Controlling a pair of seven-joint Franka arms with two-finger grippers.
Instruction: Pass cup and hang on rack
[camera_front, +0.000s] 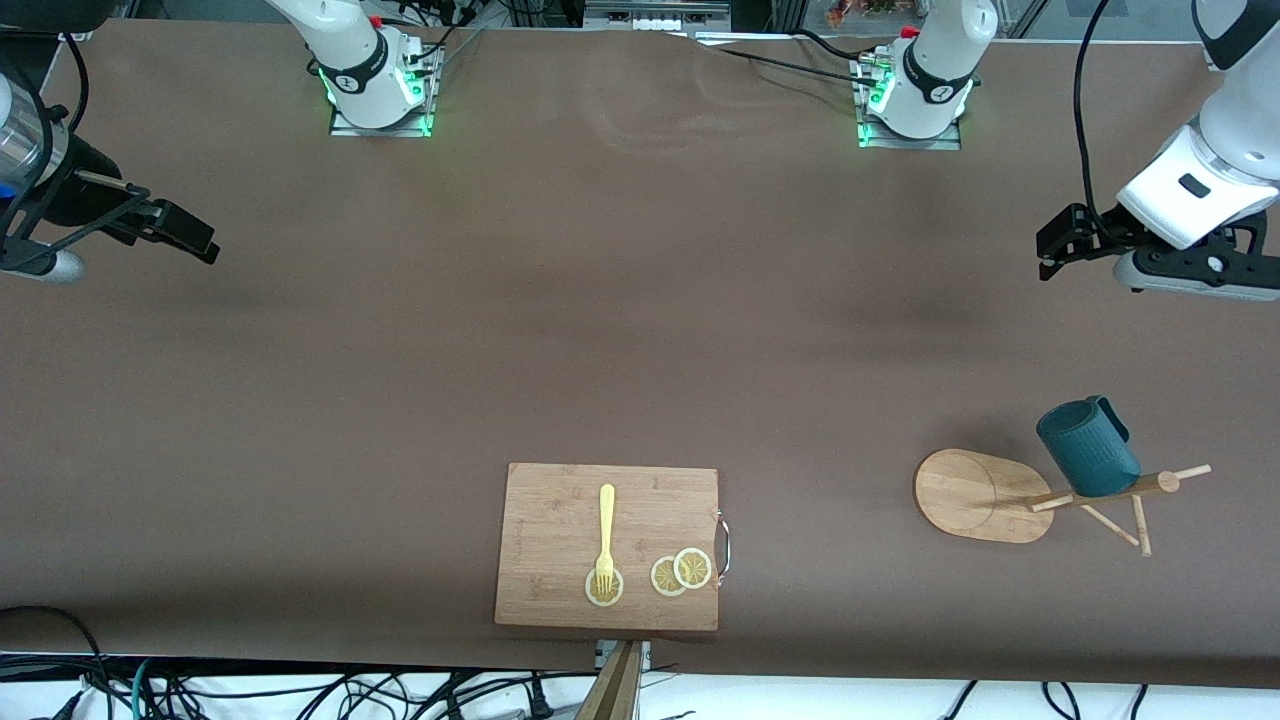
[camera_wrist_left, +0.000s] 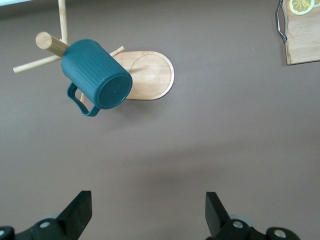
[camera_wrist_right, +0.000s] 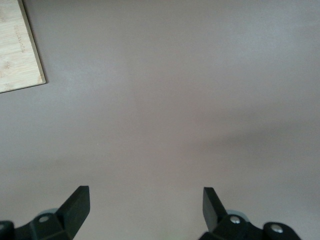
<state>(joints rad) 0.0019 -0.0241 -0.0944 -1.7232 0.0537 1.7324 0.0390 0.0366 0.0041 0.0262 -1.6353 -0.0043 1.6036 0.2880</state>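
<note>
Brown table (camera_front: 640, 300) fills my frame, with the bamboo cutting board (camera_front: 607, 546) at lower centre. At lower right the rack (camera_front: 1040, 495) holds the cup (camera_front: 1088, 450) on a peg. I judge it could slip off if bumped. The left gripper (camera_front: 1062, 243), right edge, and the right gripper (camera_front: 185, 232), left edge, both hang with fingers apart, empty.

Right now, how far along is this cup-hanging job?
It looks finished. The dark teal ribbed cup hangs on a peg of the light bamboo mug rack. Nothing is in hand: the left end effector and right end effector are open and empty over bare table. Nothing visible remains.
</note>
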